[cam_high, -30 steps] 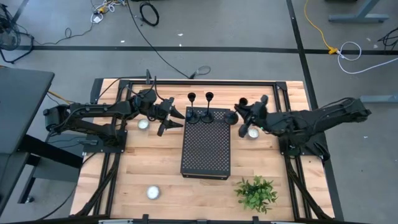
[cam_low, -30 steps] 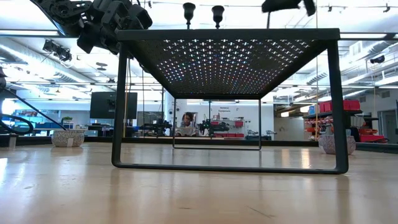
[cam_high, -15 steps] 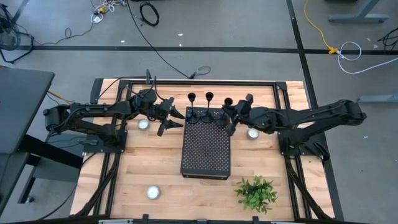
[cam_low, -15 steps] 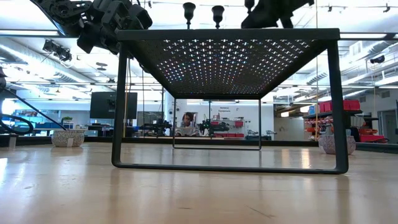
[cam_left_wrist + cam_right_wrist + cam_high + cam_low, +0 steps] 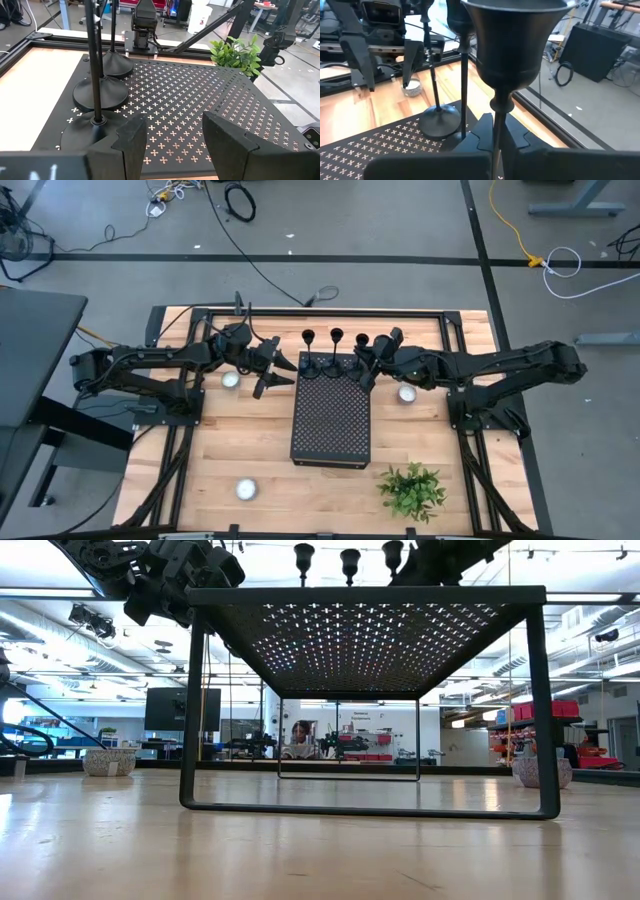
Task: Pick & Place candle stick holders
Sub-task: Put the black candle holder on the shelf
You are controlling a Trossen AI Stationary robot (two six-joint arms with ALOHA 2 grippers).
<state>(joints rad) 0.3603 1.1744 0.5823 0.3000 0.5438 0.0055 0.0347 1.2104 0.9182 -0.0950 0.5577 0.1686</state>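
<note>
Two black candle stick holders (image 5: pixel 308 352) (image 5: pixel 336 350) stand by their round bases on the far end of the black perforated box (image 5: pixel 332 415). My right gripper (image 5: pixel 364 370) is shut on the third holder (image 5: pixel 362 342), just right of those two, over the box's far right corner. Its cup fills the right wrist view (image 5: pixel 512 40). My left gripper (image 5: pixel 270 376) is open and empty, just off the box's left edge; the left wrist view (image 5: pixel 172 145) shows it looking across the box top at the holders. My right gripper pinches the third holder's thin stem (image 5: pixel 496 122) between its two fingers, a little below the cup. The fingers come about level from the table's right and lie across the stem. The holder stands upright. Whether its base (image 5: pixel 117 65) rests on the box top, I cannot tell.
White tealights lie on the table left of the box (image 5: pixel 231 380), right of it (image 5: pixel 407 393) and near the front left (image 5: pixel 246 489). A small green plant (image 5: pixel 412 490) stands at the front right. A black frame rail (image 5: pixel 320 313) runs along the table's far edge.
My right gripper has carried the third holder toward the table's left, from beside the box's right edge to over its far right corner, close to the other two holders, and a little down. The holder has stayed upright.
</note>
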